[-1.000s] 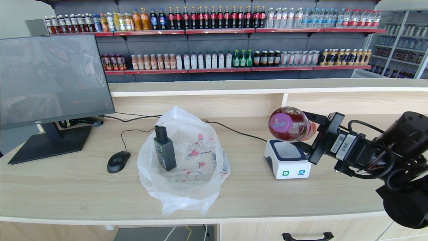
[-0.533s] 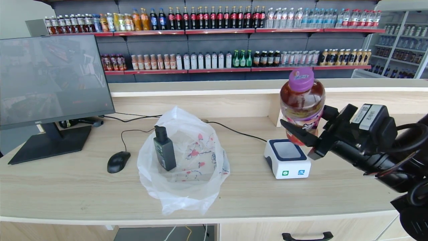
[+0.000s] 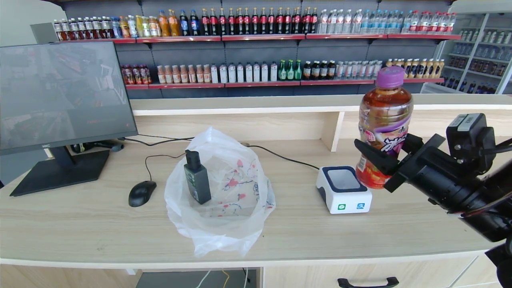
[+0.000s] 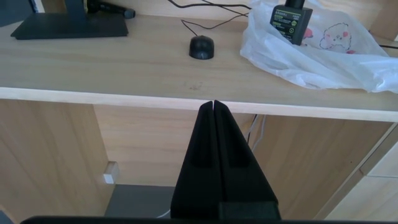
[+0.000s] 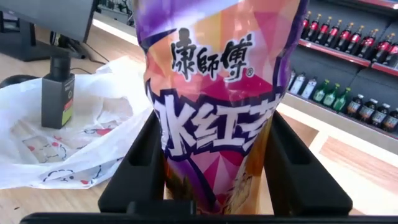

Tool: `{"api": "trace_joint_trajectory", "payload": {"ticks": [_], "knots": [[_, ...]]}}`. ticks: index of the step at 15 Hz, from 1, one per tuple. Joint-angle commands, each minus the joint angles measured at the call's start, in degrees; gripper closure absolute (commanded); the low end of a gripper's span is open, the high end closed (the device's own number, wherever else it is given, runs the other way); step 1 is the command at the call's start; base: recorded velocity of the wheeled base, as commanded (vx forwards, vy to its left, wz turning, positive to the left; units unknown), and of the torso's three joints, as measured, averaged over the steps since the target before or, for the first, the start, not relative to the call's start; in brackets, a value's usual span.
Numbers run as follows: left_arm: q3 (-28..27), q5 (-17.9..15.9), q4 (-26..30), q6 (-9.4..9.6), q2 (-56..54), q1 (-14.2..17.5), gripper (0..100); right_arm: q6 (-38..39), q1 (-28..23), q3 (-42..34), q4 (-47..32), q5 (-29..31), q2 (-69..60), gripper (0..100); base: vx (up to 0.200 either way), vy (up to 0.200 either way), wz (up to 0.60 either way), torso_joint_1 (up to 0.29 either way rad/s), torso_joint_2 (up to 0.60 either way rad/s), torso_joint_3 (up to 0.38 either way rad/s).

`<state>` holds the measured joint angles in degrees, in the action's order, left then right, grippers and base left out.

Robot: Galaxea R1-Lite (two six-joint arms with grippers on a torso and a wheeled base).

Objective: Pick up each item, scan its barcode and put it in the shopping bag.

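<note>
Plainly, the head view sets out the whole desk (image 3: 100, 228): the drink bottle (image 3: 384, 120) stands upright in the right claw (image 3: 384, 156), just to the right of the white scanner (image 3: 344, 190), with its purple cap (image 3: 390, 77) uppermost. The shopping bag (image 3: 232, 192) lies open mid-desk with a dark flask (image 3: 197, 178) upright inside, and a mouse (image 3: 141, 193) and a monitor (image 3: 64, 96) sit further left.

From the right wrist view the same bottle (image 5: 217, 93) is seen close up. The right claw (image 5: 217, 168) is clenched on the lower body, one black finger (image 5: 140, 162) pressed to each side of the label. Beyond it lie the bag (image 5: 74, 149) and the flask (image 5: 57, 93).

The left wrist view looks at the desk (image 4: 93, 68) from its front edge and from lower down. There the left claw (image 4: 213, 106) hangs before the front panel, its fingers pressed flat together with nothing between them. Past the edge are the mouse (image 4: 201, 47), the bag (image 4: 323, 56) and the flask (image 4: 289, 18).

The bottle's cap and base are cut off in the right wrist view. In the head view the far finger is hidden behind the bottle, and I cannot tell whether the bottle's base clears the desk.
</note>
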<state>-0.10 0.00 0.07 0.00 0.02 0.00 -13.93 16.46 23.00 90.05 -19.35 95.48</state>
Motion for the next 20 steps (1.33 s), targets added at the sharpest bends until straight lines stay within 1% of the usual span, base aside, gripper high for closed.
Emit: {"api": "trace_joint_trajectory", "payload": {"ticks": [1,3,6,8,19,20], "knots": [[0.01,0.0,-0.07,0.0,-0.02,0.0,100,-0.13,-0.55,0.29,-0.05,0.01,1.2,100,0.0,0.0,0.0,0.0,0.0,0.0],[0.01,0.0,0.01,-0.09,-0.02,0.0,100,-0.22,-1.6,-1.73,-0.05,0.1,1.38,100,0.0,0.0,0.0,0.0,0.0,0.0],[0.01,0.0,0.01,-0.18,-0.02,0.0,100,-0.13,-3.71,-1.65,-0.05,0.1,1.12,100,0.0,0.0,0.0,0.0,0.0,0.0],[0.01,0.0,0.01,-0.26,-0.02,0.0,100,-0.13,-3.71,-1.38,-0.05,0.1,1.29,100,0.0,0.0,0.0,0.0,0.0,0.0],[0.01,0.0,0.01,-0.44,-0.02,0.0,100,0.49,-3.89,-2.35,-0.05,0.01,0.76,100,0.0,0.2,0.0,0.006,0.0,0.002],[0.01,0.0,0.01,-0.35,-0.02,0.0,100,0.49,-3.89,-2.7,-0.05,0.01,0.5,100,0.0,0.0,0.0,0.0,0.0,0.0]]}}
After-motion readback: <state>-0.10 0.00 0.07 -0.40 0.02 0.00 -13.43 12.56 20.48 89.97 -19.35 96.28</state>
